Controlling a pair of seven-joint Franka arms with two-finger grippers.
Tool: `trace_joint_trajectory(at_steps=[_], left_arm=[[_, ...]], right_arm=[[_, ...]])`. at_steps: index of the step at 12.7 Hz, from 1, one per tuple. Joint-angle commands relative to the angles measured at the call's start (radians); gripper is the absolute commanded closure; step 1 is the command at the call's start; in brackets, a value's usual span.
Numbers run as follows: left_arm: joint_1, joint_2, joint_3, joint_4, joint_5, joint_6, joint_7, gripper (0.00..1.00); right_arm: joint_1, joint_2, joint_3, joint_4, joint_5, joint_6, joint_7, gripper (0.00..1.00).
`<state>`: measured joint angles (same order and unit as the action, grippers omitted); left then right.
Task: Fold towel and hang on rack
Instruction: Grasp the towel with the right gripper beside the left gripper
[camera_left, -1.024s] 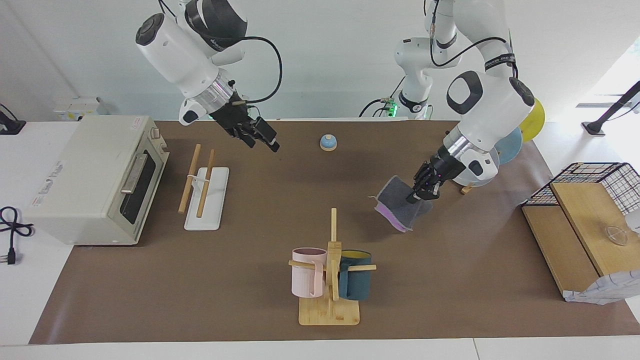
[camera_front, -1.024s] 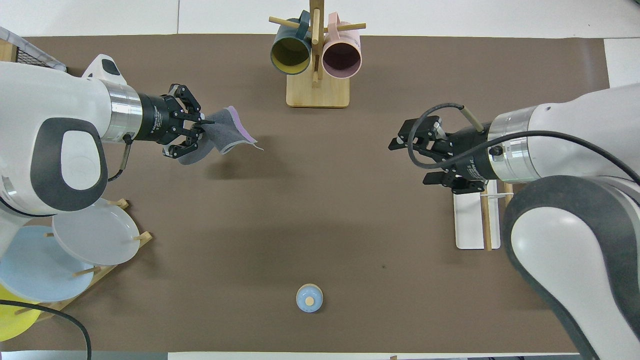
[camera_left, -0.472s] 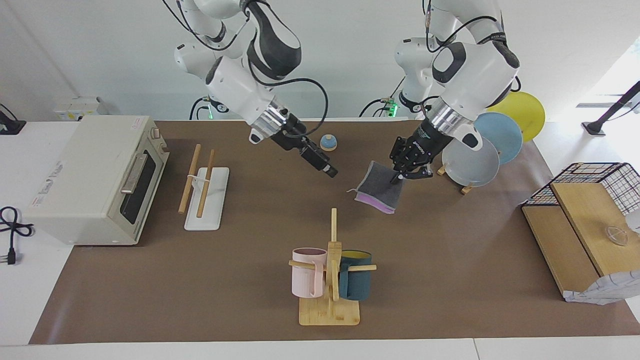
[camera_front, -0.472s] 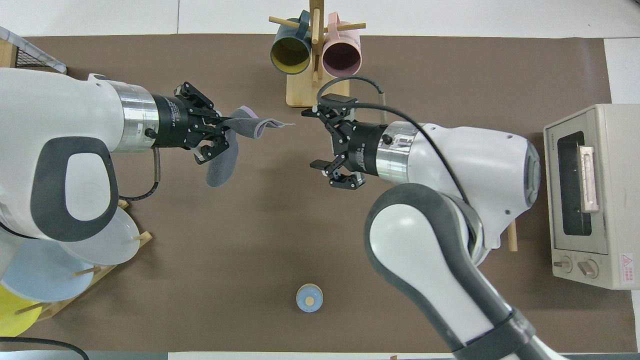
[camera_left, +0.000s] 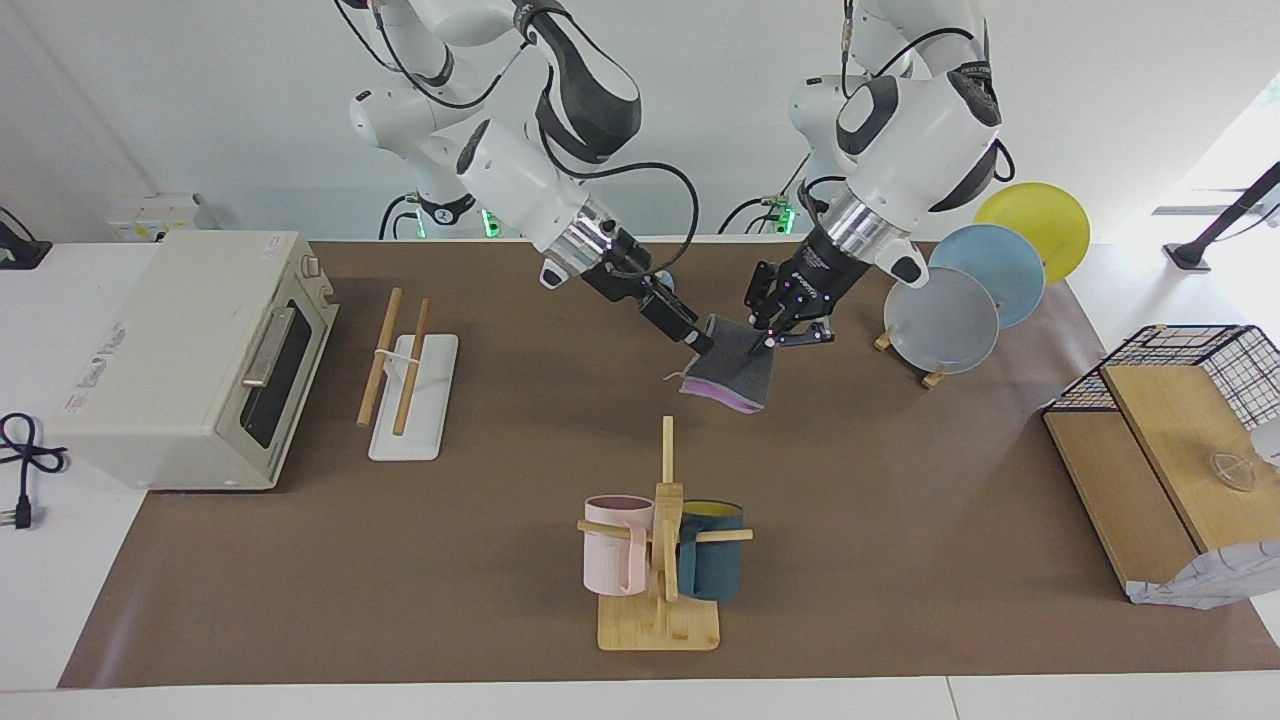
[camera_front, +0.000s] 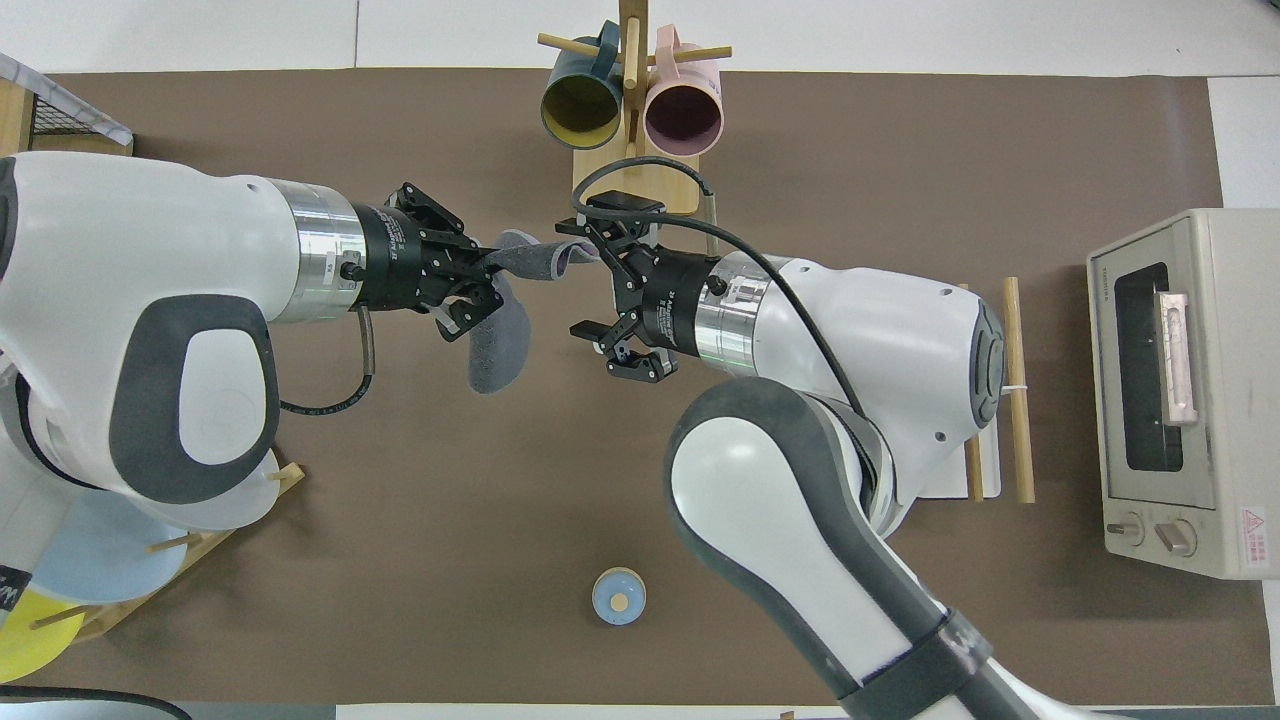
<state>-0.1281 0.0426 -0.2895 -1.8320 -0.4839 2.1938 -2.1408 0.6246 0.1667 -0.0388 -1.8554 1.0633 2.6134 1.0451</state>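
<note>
Hidden and cut-off parts

In the overhead view, most of the rack (camera_front: 1012, 390) is covered by the right arm; only parts of two rods and a strip of the white base are seen. The plates (camera_front: 60, 590) are partly hidden under the left arm and cut by the picture's edge. Whether the right gripper (camera_left: 697, 334) touches the towel (camera_left: 735, 367) cannot be told. The wire basket (camera_left: 1215, 360) is cut off at the facing view's edge.
</note>
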Motion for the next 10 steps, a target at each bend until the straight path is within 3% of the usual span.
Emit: trace_joint_trajectory(at_steps=[1, 2, 3, 4, 5, 6, 7, 10], left_arm=[[-0.019, -0.015, 0.007, -0.013, 0.007, 0.014, -0.030, 1.00], [-0.019, -0.015, 0.007, -0.012, 0.007, 0.015, -0.030, 1.00], [-0.019, -0.015, 0.007, -0.013, 0.007, 0.015, -0.031, 1.00], [-0.019, -0.015, 0.007, -0.013, 0.007, 0.015, -0.031, 1.00], [-0.019, -0.015, 0.007, -0.012, 0.007, 0.015, -0.033, 1.00], [-0.019, -0.015, 0.007, -0.013, 0.007, 0.015, -0.034, 1.00], [-0.019, -0.015, 0.007, -0.012, 0.007, 0.017, -0.043, 1.00], [-0.019, -0.015, 0.007, -0.012, 0.007, 0.017, -0.050, 1.00]], right_arm=[[0.000, 0.019, -0.003, 0.024, 0.026, 0.017, -0.014, 0.00], [0.004, 0.020, -0.003, 0.024, 0.026, 0.028, -0.016, 0.00], [0.003, 0.034, -0.003, 0.036, 0.024, 0.042, -0.016, 0.06], [0.010, 0.048, -0.003, 0.053, 0.021, 0.042, -0.016, 0.31], [0.000, 0.048, -0.003, 0.055, 0.020, 0.033, -0.028, 0.67], [-0.003, 0.050, -0.003, 0.062, 0.020, 0.024, -0.034, 0.94], [-0.002, 0.050, -0.003, 0.064, 0.021, 0.027, -0.037, 1.00], [-0.003, 0.050, -0.003, 0.061, 0.018, 0.023, -0.088, 1.00]])
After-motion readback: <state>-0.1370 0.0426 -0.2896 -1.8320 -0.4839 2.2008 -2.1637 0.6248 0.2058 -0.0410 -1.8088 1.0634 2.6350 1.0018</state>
